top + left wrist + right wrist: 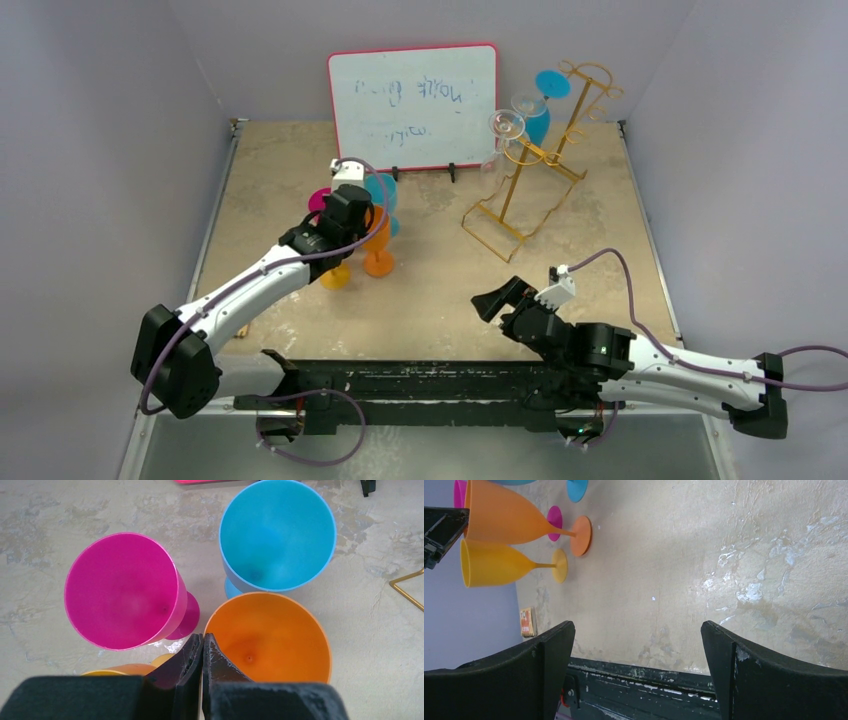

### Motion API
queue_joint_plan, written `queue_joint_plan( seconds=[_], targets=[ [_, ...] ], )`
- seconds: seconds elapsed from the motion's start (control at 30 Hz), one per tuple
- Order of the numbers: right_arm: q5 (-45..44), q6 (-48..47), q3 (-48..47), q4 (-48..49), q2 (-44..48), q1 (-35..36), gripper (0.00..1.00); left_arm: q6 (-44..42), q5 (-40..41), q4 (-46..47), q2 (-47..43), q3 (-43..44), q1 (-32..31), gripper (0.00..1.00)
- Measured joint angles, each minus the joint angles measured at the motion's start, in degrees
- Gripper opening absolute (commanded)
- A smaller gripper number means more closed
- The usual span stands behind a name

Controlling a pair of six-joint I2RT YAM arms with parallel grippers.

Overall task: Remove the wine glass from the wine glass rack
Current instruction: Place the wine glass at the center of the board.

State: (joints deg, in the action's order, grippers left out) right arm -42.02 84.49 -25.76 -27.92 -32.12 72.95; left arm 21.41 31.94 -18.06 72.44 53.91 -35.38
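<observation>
Since the wine glass rack (535, 160) stands far right on the table (430, 290) with a clear wine glass (507, 125) hanging from its left-side hooks, the right gripper (638, 627), jaws wide apart and empty, lies nearer, straight in front; the left gripper (202, 650), closed tight, grips the orange goblet's rim.

Whiteboard (412, 105) scribbles illegible — yellow glass (120, 669) mostly behind the left gripper (202, 640)

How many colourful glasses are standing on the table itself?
4, clustered left of centre: pink back left, blue back right, orange front right, yellow front left. The left arm might hide more.
</observation>
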Motion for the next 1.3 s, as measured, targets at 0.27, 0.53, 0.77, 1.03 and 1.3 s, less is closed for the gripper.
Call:
queue_joint_plan(
  seconds=[0.27, 0.53, 0.77, 1.03, 1.3],
  targets=[
    [0.00, 0.26, 0.00, 0.46, -0.13, 0.00, 1.00, 0.57, -0.85, -4.81, -0.79, 1.07, 0.00, 0.00],
    [0.02, -1.95, 0.20, 4.28, -0.13, 0.00, 1.00, 0.74, -3.04, -8.83, -1.14, 2.54, 0.00, 0.03],
    [0.17, -4.92, 0.24, 8.61, -4.59, -0.28, 1.00, 1.14, -3.63, -14.16, -0.63, 5.11, 0.00, 0.26],
    [3.58, -10.12, -0.76, 9.99, -6.40, -4.76, 1.00, 1.57, -6.23, -16.41, -0.11, 6.69, 0.00, 0.44],
    [18.18, -23.56, -4.50, 16.46, -13.57, -27.28, 1.00, 2.05, -7.93, -17.46, -2.45, 9.07, 0.00, 0.61]
  ],
)
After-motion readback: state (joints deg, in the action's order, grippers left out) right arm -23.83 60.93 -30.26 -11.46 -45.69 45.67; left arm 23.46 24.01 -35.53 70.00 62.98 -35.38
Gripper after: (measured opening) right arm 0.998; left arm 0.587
